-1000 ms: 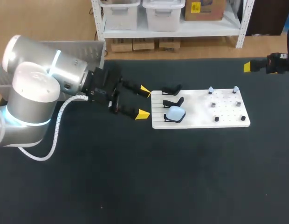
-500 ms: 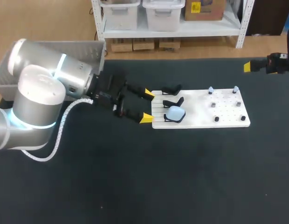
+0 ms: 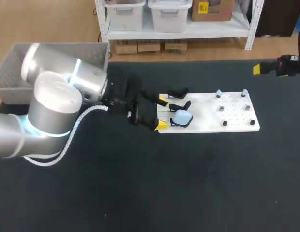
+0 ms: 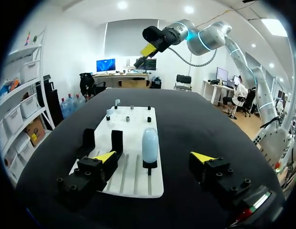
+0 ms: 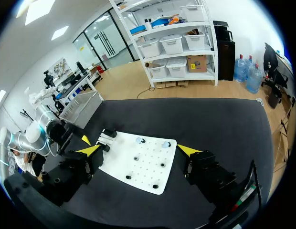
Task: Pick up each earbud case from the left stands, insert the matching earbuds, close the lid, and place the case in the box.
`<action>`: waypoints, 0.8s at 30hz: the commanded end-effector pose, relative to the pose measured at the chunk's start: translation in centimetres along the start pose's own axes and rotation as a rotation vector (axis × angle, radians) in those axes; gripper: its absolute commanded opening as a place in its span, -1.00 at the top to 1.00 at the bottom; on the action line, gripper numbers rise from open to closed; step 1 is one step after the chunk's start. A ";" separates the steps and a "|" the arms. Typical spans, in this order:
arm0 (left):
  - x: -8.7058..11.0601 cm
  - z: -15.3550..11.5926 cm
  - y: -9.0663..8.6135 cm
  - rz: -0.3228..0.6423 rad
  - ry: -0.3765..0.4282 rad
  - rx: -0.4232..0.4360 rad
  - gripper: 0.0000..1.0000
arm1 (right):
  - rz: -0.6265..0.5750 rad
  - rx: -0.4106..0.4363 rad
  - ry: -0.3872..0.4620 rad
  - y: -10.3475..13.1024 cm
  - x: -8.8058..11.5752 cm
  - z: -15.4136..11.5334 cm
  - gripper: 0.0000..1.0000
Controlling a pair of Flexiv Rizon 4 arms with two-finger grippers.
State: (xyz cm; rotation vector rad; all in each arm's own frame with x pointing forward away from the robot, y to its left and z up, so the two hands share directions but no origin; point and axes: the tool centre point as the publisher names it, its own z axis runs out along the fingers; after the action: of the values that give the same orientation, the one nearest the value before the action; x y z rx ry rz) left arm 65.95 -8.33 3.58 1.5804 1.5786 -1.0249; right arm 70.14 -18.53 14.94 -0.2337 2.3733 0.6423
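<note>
The pale blue earbud case (image 3: 182,116) stands on the near stand at the white board's (image 3: 237,126) left end. The left gripper (image 3: 162,112) hovers just left of it, jaws wide and empty. The right gripper (image 5: 139,150), well apart at the far right, is likewise open and empty. The case is probably light, rigid and slick, so its broad sides look best to pinch.

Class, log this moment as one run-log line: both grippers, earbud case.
earbud case: on stand, untouched | left gripper: open, at left end of board, facing case | right gripper: open, far from board
</note>
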 end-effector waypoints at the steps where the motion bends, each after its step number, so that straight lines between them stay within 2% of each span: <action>1: 0.2 0.8 0.0 0.005 -0.005 0.000 -1.00 | 0.000 0.000 0.000 0.0 0.0 0.0 -1.00; 10: 0.3 2.1 0.5 0.006 -0.022 0.019 -0.98 | 0.000 0.000 0.000 0.0 0.0 0.0 -1.00; 12: 0.3 2.3 0.6 0.008 -0.023 0.024 -0.82 | 0.000 0.000 0.000 0.0 0.0 0.0 -1.00; 14: 0.3 2.5 0.7 0.008 -0.024 0.027 -0.48 | 0.000 0.000 0.000 0.0 0.0 0.0 -1.00; 15: 0.3 2.6 0.7 0.008 -0.024 0.029 -0.38 | 0.000 0.000 0.000 0.0 0.0 0.0 -1.00; 18: 0.4 2.8 0.9 0.007 -0.025 0.035 -0.20 | 0.000 0.000 0.000 0.0 0.0 0.0 -1.00; 19: 0.4 2.9 0.9 0.007 -0.025 0.036 0.00 | 0.000 0.000 0.000 0.0 0.0 0.0 -1.00; 24: 0.4 3.1 1.2 0.008 -0.027 0.040 0.02 | 0.000 0.000 0.000 0.0 0.0 0.0 -1.00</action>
State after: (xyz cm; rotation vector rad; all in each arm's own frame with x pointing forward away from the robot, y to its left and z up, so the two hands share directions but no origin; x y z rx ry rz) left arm 66.47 -10.68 1.95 1.5863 1.5469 -1.0678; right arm 70.14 -18.53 14.94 -0.2337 2.3733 0.6422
